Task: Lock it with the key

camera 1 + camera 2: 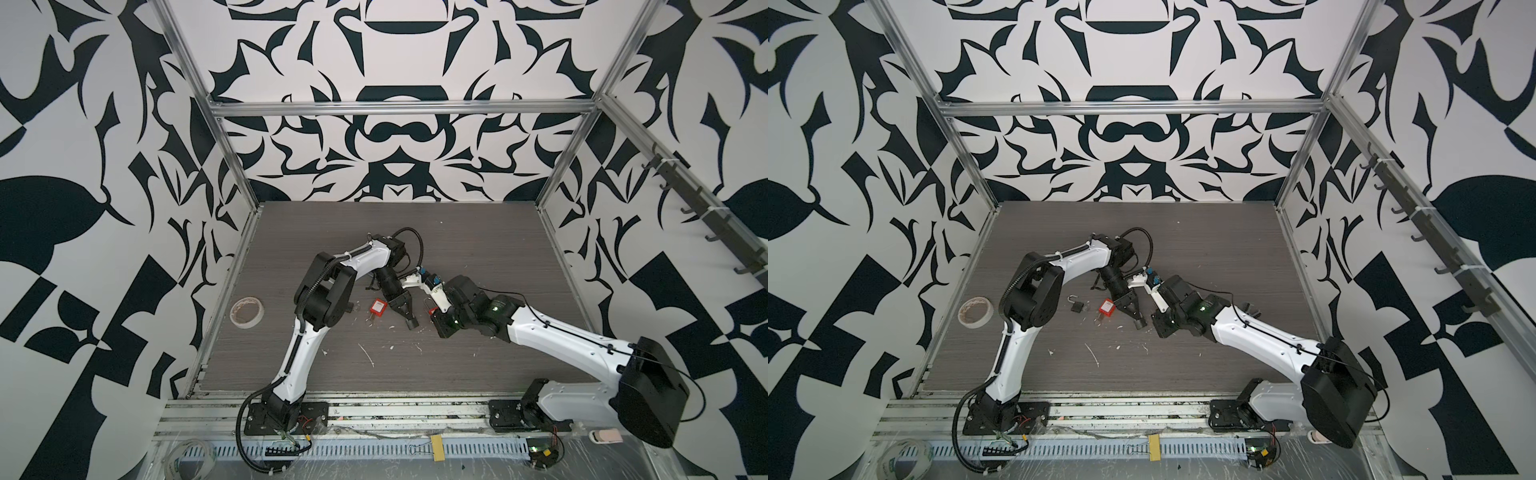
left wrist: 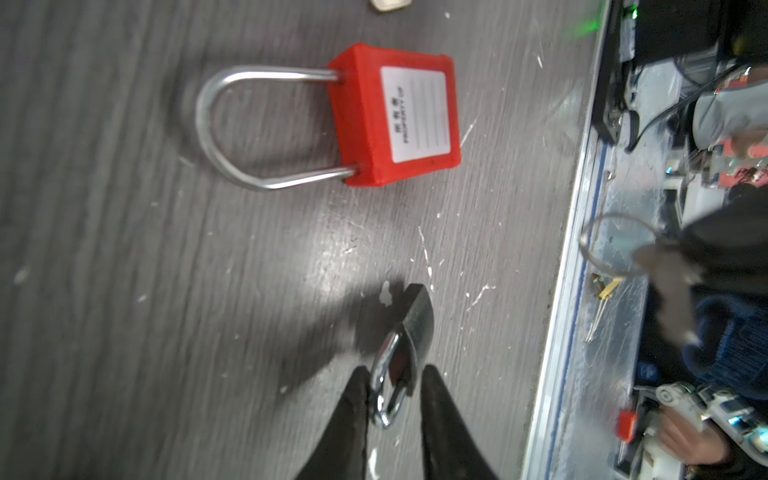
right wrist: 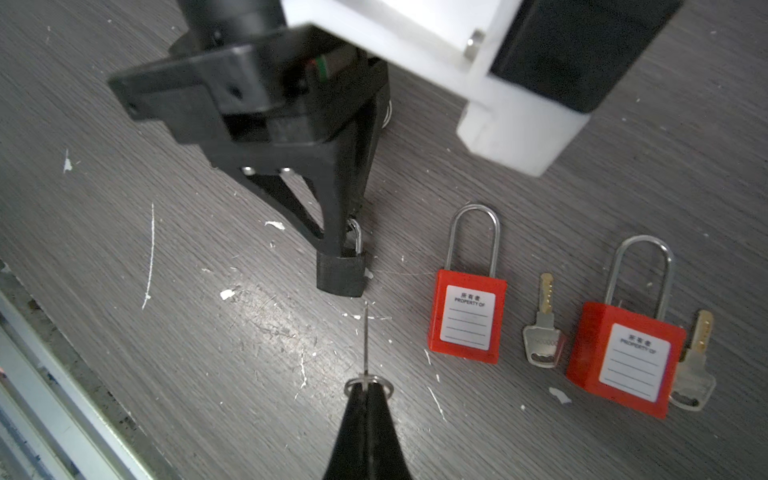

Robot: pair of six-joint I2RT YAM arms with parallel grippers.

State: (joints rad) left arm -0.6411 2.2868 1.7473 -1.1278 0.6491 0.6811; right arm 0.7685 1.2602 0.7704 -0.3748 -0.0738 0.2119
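In both top views the lock (image 1: 412,324) sits under my left gripper (image 1: 408,318), with the right arm close beside it.

Left wrist: the jaws are a bit apart either side of the shackle (image 2: 388,386). Can't tell if they're pinching it. The body points away from them.

Right wrist: right gripper (image 3: 365,386) is clamped on the key (image 3: 365,340), blade aimed straight at the lock's base, near but not touching. I reckon the right arm does the insert.

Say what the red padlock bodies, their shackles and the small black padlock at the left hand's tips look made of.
Red padlock bodies: probably moulded plastic, matt, evenly coloured, rounded edges.
Shackles: bare metal, likely steel, polished with bright highlights.
Small black padlock: dark body, painted metal or plastic-coated, unclear; its shackle is mirror-bright.
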